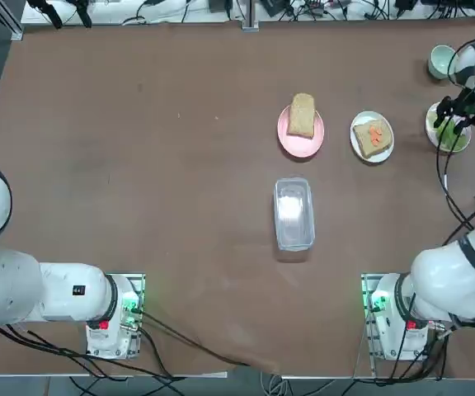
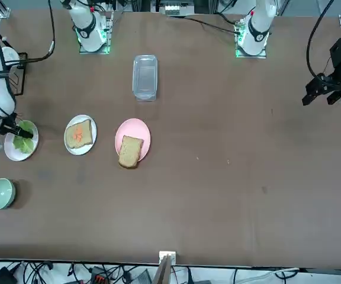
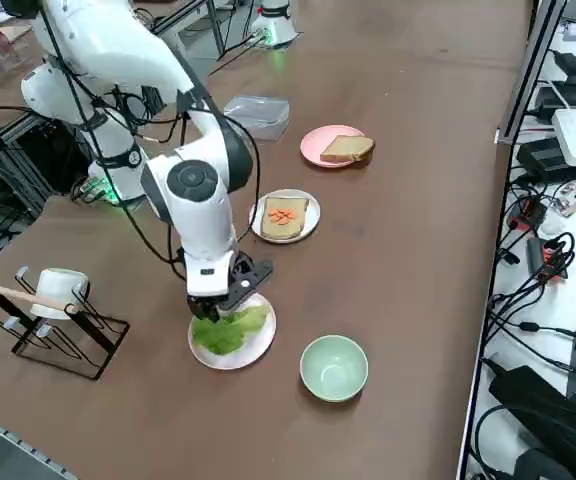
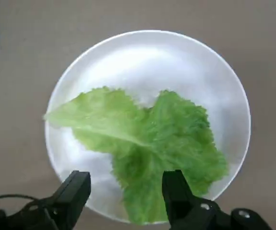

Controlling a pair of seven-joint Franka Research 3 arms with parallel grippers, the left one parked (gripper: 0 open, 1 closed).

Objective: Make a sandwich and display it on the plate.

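Across the brown tabletop we see our right gripper poised over green lettuce leaves on a small white round plate — fingers spread wide, holding nothing; whether a fingertip grazes a leaf, we cannot tell. Nearby, another white plate bears a tan toast slice with orange carrot bits; a second slice lies on a pink plate.

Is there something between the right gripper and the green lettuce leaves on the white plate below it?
Nothing visible does. The right gripper hangs open directly above the green lettuce leaves, which lie uncovered on their round white plate. The small pale-green bowl and the wire rack stand off to the sides, apart from that plate.
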